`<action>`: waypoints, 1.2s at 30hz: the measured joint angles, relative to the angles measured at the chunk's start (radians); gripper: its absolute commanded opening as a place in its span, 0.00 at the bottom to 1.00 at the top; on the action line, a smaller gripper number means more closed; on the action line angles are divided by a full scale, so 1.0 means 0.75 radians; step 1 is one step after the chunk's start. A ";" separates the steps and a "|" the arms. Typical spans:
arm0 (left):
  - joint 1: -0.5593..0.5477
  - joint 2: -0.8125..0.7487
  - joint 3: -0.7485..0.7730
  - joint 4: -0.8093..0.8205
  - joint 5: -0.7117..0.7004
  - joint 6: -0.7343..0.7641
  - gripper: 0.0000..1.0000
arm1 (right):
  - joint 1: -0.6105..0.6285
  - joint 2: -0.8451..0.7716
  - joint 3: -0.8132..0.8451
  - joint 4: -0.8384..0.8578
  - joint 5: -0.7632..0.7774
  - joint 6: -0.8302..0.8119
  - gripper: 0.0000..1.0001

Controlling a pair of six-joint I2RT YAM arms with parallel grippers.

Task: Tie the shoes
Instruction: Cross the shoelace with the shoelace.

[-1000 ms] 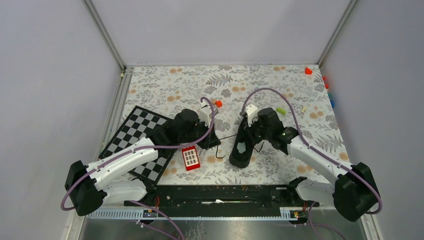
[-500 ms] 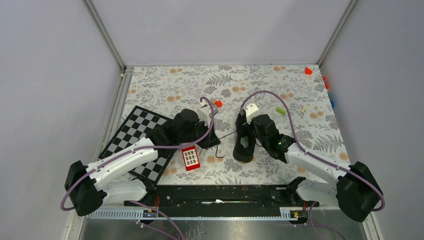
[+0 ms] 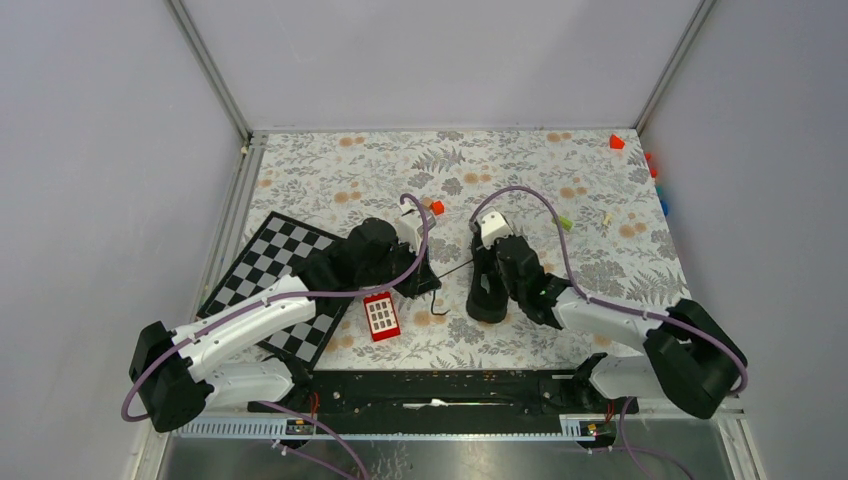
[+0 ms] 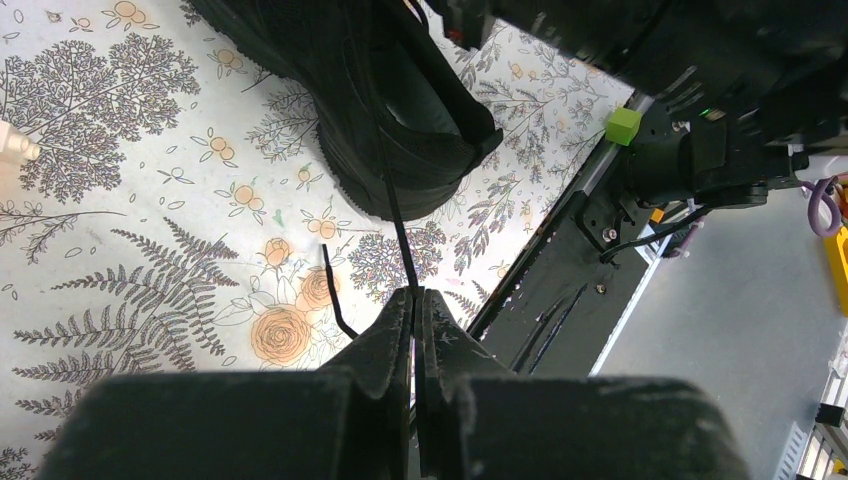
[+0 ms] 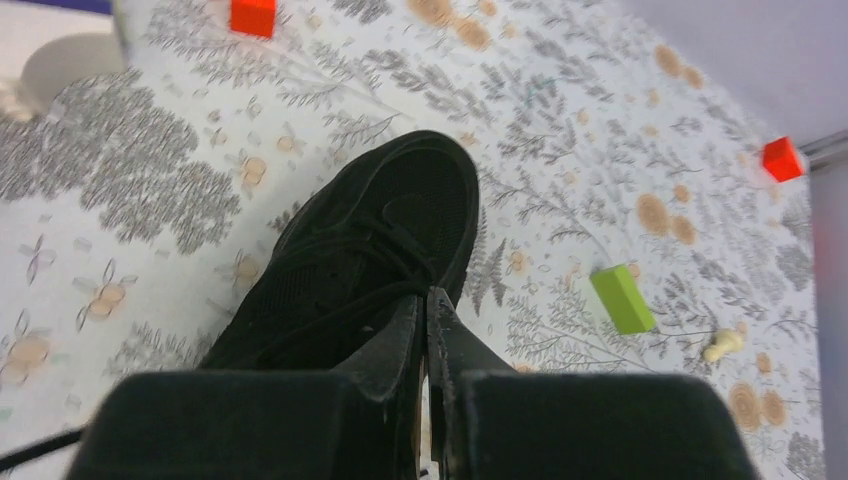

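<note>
- Floral-print table [image 3: 330,170] under everything; a checkerboard [image 3: 262,262] lies left, partly beneath the left arm.
- Black sneaker [image 3: 486,288] sits centre-right, and the right arm covers its far side.
- Left gripper [image 4: 415,300] pinches a taut lace [image 4: 399,250].
- Right gripper [image 5: 425,300], fingers pressed together, is on the lacing; I cannot tell whether it has caught a lace.
- Red keypad [image 3: 382,316] lies between board and sneaker.
- Green block [image 5: 622,298] lies near the toe.

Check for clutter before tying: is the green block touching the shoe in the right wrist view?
No, the green block lies apart from the toe of the shoe, with bare floral cloth between them.
</note>
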 measured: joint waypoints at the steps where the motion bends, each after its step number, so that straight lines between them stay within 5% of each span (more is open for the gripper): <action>1: 0.000 0.001 0.000 0.001 0.000 -0.001 0.00 | 0.017 0.030 -0.003 0.048 0.039 -0.012 0.00; 7: 0.000 0.005 0.000 0.009 0.000 -0.001 0.00 | 0.118 0.212 0.007 0.319 0.366 -0.024 0.00; 9: 0.000 0.005 0.000 0.012 0.000 -0.001 0.00 | 0.128 0.214 0.033 0.267 0.396 0.043 0.16; 15: 0.000 0.005 0.000 0.010 0.001 0.000 0.00 | 0.128 0.085 0.114 0.023 0.322 0.299 0.39; 30: 0.000 0.005 -0.006 0.010 0.000 0.001 0.00 | 0.097 0.029 0.136 -0.227 0.205 0.607 0.53; 36: 0.000 0.005 -0.010 0.010 0.000 0.001 0.00 | 0.013 -0.056 0.143 -0.317 0.104 0.690 0.69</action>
